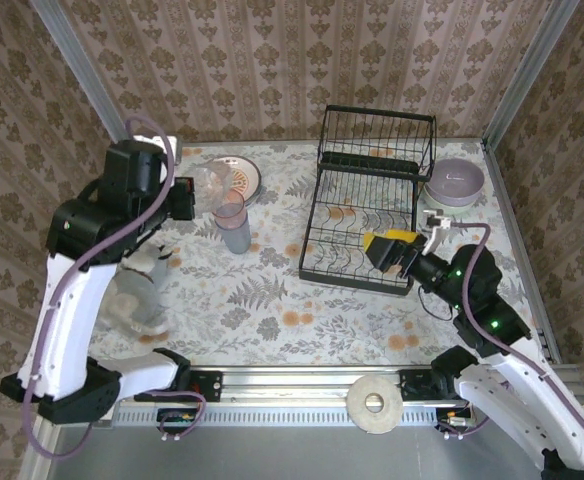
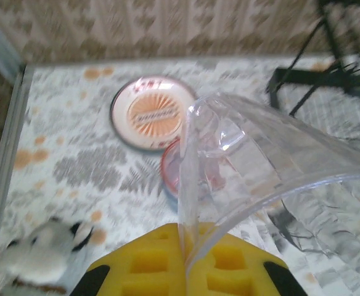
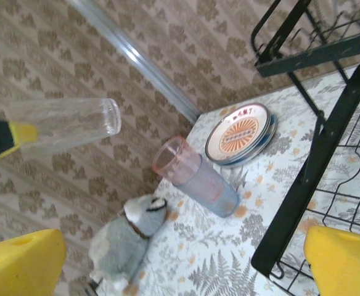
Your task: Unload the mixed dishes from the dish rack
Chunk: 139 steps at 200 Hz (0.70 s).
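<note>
from above, our left hand (image 1: 198, 193) pinches a clear tumbler (image 1: 213, 182) just over the stacked tumblers (image 1: 234, 226) on the desk (image 1: 272, 310). at the left wrist, the rim grip looks thin; a tilt could drop it. at the right wrist, our right hand (image 3: 180, 262) gapes wide beside the dish rack (image 3: 328, 142).

A lab's staged home corner; damask-papered wall panels (image 1: 272, 60), fern-print tablecloth (image 1: 272, 300), robot arms (image 1: 67, 310) on an aluminium rail (image 1: 292, 378).

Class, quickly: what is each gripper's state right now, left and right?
Left gripper: closed on a clear glass tumbler, pinching its rim.
Right gripper: open, holding nothing.
</note>
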Each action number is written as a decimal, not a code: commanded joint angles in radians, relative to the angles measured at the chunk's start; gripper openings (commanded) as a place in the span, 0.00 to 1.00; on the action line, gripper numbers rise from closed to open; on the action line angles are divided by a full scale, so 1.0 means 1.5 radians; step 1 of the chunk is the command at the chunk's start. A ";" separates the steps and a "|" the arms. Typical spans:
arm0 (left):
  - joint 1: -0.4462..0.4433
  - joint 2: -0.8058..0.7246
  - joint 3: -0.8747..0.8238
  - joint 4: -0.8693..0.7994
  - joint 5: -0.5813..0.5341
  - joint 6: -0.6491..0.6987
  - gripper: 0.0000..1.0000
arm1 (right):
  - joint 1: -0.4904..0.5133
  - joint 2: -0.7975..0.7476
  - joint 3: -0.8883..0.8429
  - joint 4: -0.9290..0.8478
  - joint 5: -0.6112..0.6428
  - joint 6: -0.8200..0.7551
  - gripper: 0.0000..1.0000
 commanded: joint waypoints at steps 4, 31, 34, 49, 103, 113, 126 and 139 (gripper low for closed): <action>0.067 0.062 0.040 -0.126 0.103 0.040 0.00 | 0.050 0.009 0.018 0.004 0.033 -0.089 1.00; 0.097 0.100 0.062 -0.122 0.126 0.056 0.00 | 0.084 0.007 0.006 0.005 0.040 -0.116 1.00; 0.098 0.104 0.065 -0.122 0.128 0.057 0.00 | 0.087 0.007 0.002 0.009 0.038 -0.114 1.00; 0.102 0.125 0.083 -0.120 0.134 0.061 0.00 | 0.091 0.010 -0.013 0.022 0.026 -0.109 1.00; 0.109 0.195 0.132 -0.131 0.133 0.070 0.00 | 0.103 -0.008 -0.041 0.032 0.023 -0.115 1.00; 0.110 0.207 0.137 -0.135 0.133 0.071 0.00 | 0.104 -0.009 -0.043 0.031 0.025 -0.115 1.00; 0.110 0.219 0.146 -0.145 0.130 0.075 0.00 | 0.104 -0.013 -0.046 0.030 0.027 -0.117 1.00; 0.110 0.230 0.152 -0.153 0.119 0.079 0.00 | 0.104 -0.016 -0.049 0.028 0.030 -0.121 1.00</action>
